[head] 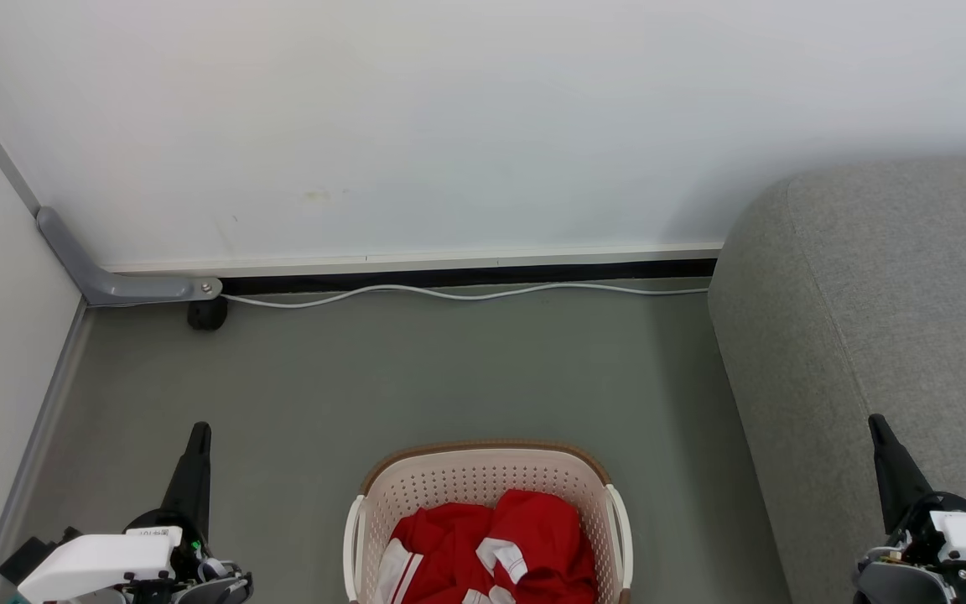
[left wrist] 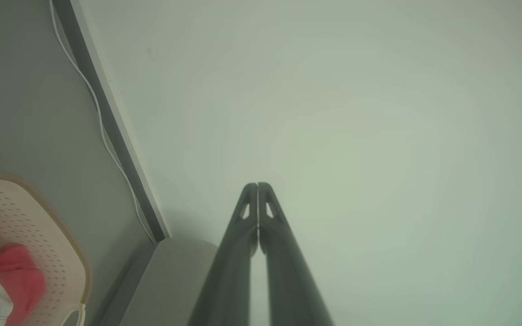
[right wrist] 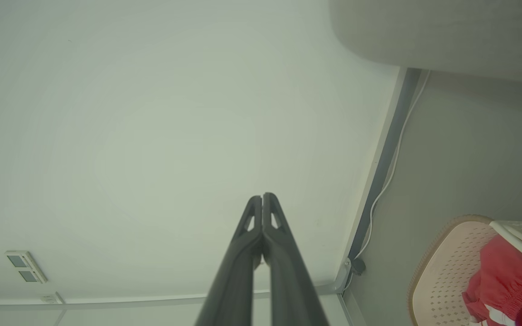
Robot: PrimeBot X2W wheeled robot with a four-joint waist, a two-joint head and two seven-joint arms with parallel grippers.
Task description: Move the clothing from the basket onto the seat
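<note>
While the clothing (head: 500, 545) lies in the basket (head: 483, 474) near the seat (head: 885, 335), my left pincer (head: 199, 431) and right pincer (head: 875, 421) are pressed closed; both empty.

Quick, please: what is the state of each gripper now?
Left gripper: closed, holding nothing.
Right gripper: closed, holding nothing.

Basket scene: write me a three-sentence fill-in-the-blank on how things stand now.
The clothing in the basket is ____ with white trim.
The left tool and the right tool each have their fingers ____.
In the head view, the seat stands on the basket's ____ side.
Missing: red; shut; right.
</note>
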